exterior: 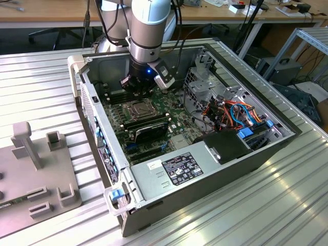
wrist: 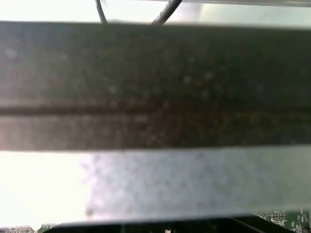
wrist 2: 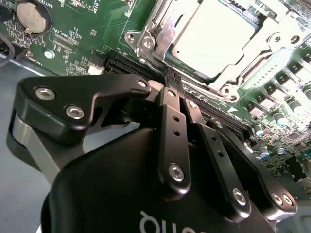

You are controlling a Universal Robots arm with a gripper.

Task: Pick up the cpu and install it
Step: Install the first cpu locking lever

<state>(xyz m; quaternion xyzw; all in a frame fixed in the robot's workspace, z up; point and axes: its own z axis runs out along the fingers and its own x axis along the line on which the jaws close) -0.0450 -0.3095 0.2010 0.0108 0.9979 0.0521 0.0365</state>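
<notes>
Pressed-together hand (wrist 2: 171, 80) hovers beside the cpu (wrist 2: 214, 36), seated in its socket (wrist 2: 146, 39).

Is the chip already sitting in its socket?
Yes: in the second wrist view the cpu lies flat inside the socket frame.

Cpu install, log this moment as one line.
gripper: shut, empty | cpu: seated in socket | position: beside socket, inside case

one open computer case (exterior: 205, 169); one motherboard (exterior: 154, 123); one cpu (wrist 2: 214, 36) seated in one metal-framed socket (wrist 2: 146, 41); one coin battery (wrist 2: 31, 17); one arm with one tool (wrist 2: 170, 80); one grey fixture block (exterior: 36, 174); one table (exterior: 256, 215).
</notes>
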